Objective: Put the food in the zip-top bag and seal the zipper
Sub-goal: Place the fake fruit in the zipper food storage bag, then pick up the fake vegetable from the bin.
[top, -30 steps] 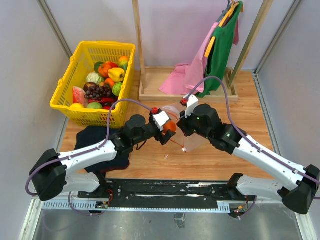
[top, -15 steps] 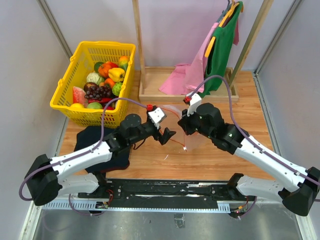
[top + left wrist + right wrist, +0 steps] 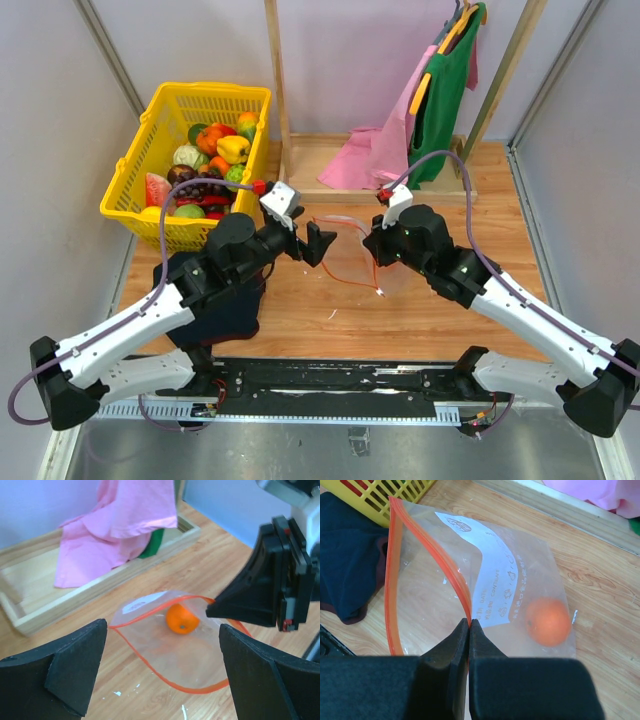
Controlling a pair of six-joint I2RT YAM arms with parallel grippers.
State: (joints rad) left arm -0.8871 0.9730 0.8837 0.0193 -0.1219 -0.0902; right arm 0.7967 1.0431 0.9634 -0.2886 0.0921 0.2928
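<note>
Right gripper [image 3: 469, 622] was clamped on the zipper [image 3: 389, 580]; left gripper [image 3: 162, 666] stood wide, empty. Zip-top bag [image 3: 160, 647] judged limp, light and slippery: best held by its stiffer strip.

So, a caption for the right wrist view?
Right gripper pinching orange zipper rim of clear plastic bag, round orange toy fruit inside.

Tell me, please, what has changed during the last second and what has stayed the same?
The left gripper let go of the orange, which now lies inside the zip-top bag, and drew back toward the yellow basket with its fingers open. The right gripper still pinches the zipper strip, holding the mouth open; the basket has not moved.
</note>
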